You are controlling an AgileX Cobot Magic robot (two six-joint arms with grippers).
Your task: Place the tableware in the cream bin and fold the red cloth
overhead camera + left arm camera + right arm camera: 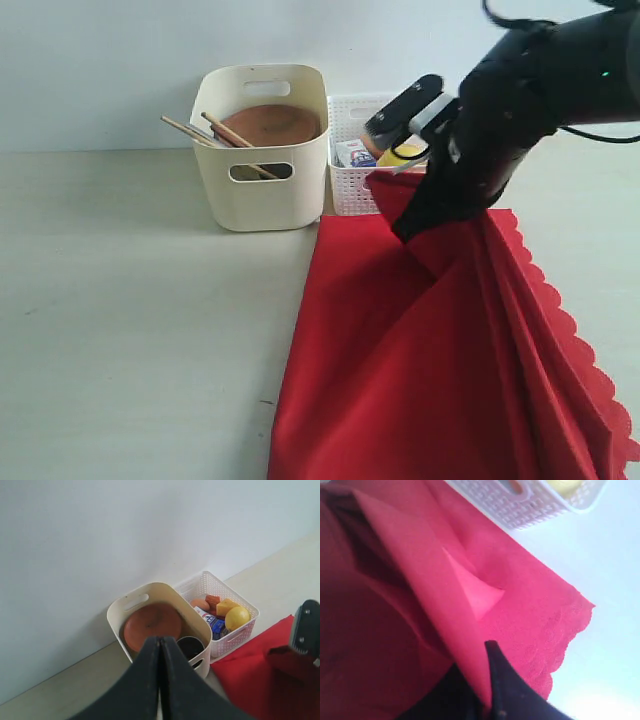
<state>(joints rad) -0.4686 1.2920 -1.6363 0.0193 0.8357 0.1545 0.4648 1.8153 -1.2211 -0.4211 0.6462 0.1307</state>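
Hard to find in the exterior view, masked by its own black arm: right tool (476, 664), seen from the wrist clamped tight on a raised fold of the red cloth (400, 360). Remainder spread on the surface (130, 300) just before the cream bin (262, 195) and white lattice basket (348, 190), near edge cut off. Left tool (160, 652) pressed together, holding nothing. Bin contents partly visible: round brown plate (270, 125), chopsticks (188, 131) poking over the rim. Basket half screened by the arm; lemon (237, 617), cheese (227, 606) inside.
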